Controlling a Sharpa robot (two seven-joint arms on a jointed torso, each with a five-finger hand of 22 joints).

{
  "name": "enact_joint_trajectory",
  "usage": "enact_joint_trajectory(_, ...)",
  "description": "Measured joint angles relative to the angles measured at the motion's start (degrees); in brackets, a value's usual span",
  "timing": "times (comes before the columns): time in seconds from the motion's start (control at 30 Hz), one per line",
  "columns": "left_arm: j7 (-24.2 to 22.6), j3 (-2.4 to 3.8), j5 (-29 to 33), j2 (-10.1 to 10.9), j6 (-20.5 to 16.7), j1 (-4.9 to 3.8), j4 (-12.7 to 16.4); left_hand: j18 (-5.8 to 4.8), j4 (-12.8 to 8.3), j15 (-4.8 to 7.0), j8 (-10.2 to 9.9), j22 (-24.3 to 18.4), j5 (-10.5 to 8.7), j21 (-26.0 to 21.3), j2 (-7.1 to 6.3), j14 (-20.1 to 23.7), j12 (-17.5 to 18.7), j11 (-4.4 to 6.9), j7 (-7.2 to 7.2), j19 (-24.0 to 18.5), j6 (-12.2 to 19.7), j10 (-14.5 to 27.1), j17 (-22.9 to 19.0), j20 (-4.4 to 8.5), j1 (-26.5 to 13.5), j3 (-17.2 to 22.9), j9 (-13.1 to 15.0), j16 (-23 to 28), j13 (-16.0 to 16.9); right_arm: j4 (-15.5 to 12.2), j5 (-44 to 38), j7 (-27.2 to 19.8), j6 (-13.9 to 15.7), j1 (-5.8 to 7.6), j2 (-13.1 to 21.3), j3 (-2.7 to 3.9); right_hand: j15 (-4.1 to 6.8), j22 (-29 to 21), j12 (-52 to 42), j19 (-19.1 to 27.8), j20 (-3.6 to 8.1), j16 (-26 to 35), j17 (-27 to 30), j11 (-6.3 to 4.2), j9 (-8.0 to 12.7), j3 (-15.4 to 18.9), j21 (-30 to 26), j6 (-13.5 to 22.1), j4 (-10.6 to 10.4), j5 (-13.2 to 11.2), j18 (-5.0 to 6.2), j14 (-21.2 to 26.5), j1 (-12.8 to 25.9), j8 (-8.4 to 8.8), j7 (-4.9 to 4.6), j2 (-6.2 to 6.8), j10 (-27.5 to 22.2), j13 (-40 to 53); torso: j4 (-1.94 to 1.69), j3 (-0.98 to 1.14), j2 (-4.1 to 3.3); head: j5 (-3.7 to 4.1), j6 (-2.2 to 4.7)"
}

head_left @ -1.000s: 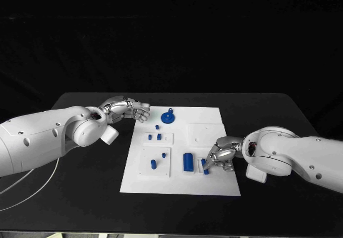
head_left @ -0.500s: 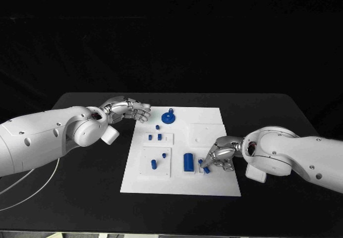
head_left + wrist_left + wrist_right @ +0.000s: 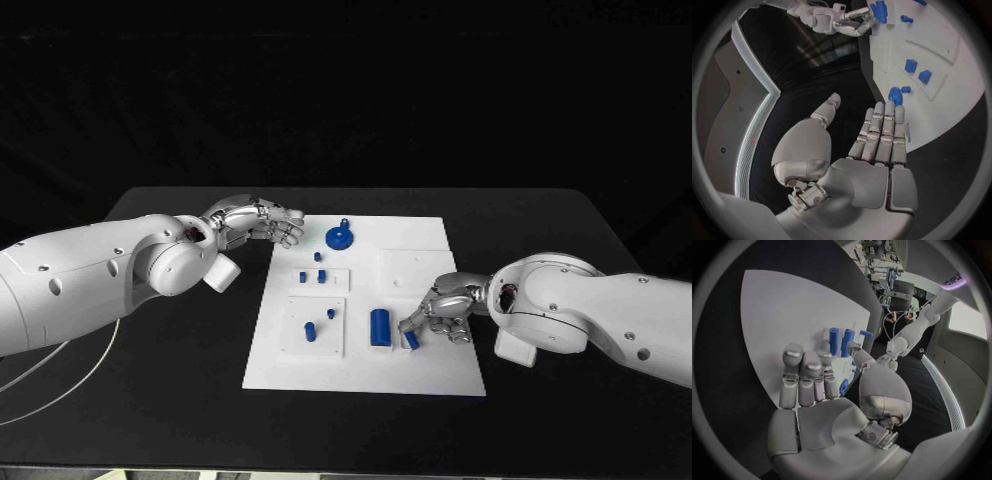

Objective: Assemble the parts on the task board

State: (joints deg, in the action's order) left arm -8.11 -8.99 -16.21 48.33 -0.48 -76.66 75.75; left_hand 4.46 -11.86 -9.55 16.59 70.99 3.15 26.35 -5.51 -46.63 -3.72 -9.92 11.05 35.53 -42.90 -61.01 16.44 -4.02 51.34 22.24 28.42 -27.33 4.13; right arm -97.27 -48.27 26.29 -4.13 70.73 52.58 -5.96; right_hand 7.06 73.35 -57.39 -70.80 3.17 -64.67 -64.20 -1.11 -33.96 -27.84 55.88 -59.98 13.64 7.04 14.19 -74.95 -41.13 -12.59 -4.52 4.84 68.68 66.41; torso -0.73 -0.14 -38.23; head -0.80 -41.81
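**Black table, white board at centre**

The black table (image 3: 173,400) carries the white task board (image 3: 418,240), lying flat at its middle with its long sides running from 12 toward 6 o'clock. Bare black tabletop borders the board at 3 and 9 o'clock.

Task board (image 3: 418,375) mid-bench (image 3: 173,400). Left hand (image 3: 264,221) at board's far-left corner. Right hand (image 3: 444,310) over right side, beside cylinder part (image 3: 381,325) lying flat.

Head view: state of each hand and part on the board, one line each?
Left hand: open, holding nothing, at the task board far-left corner.
Right hand: nudging a small blue part on the board.
Blue cylinder: lying flat, untouched.
Round blue part: resting on board, untouched.
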Motion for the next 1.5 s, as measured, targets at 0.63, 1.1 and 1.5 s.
enact_joint_trajectory(0.63,0.22,-0.03,-0.58,0.04,0.14,0.00,0.01,-0.17,0.00,0.00,0.00,0.05,0.00,0.00,0.00,0.00,0.00,0.00,0.00,0.00,0.00,0.00,0.05,0.00,0.00,0.00,-0.05,0.00,0.00,-0.46,-0.03,-0.19,-1.11,0.04,0.59,0.10,0.00,0.01,0.00,-0.13,0.13,-0.01,-0.05,0.08,0.00,1.87,-0.22,0.25,1.34,1.18,-0.03,0.00,1.30,-0.21,-0.05,-0.62,-0.11,-0.05,-0.02,-0.02,0.01,-0.01,0.07)
enact_joint_trajectory(1.1,0.36,-0.05,-0.84,0.11,0.29,0.00,0.06,-0.48,0.00,0.00,0.00,0.04,0.00,0.00,0.00,0.00,0.00,0.00,0.00,0.00,0.00,0.00,0.09,0.00,0.00,0.00,-0.04,0.00,0.00,-1.33,-4.48,-0.45,-3.00,0.04,0.87,0.10,0.20,0.01,-0.22,-0.15,0.13,-0.01,-0.10,0.08,0.12,0.49,-0.25,0.03,3.07,0.06,-0.06,-0.20,-7.47,-0.50,-0.28,2.12,-0.11,-0.12,0.00,0.01,0.01,0.03,0.15)
enact_joint_trajectory(1.5,0.41,-0.06,-1.20,0.13,0.50,0.00,0.12,-0.57,0.00,0.00,0.00,0.09,0.00,0.01,0.23,0.00,0.00,0.00,0.00,0.00,0.00,0.00,0.14,0.00,0.23,0.00,-0.04,0.00,0.00,-1.28,-5.50,-0.45,-3.16,-0.25,0.40,0.08,0.20,-0.11,-0.22,-0.15,0.10,-0.02,-0.09,-0.15,0.19,1.14,-0.25,-0.12,2.42,-0.82,-0.06,-0.20,-6.30,-0.49,-0.39,1.40,0.11,-0.27,0.00,-0.01,0.00,0.07,0.03)
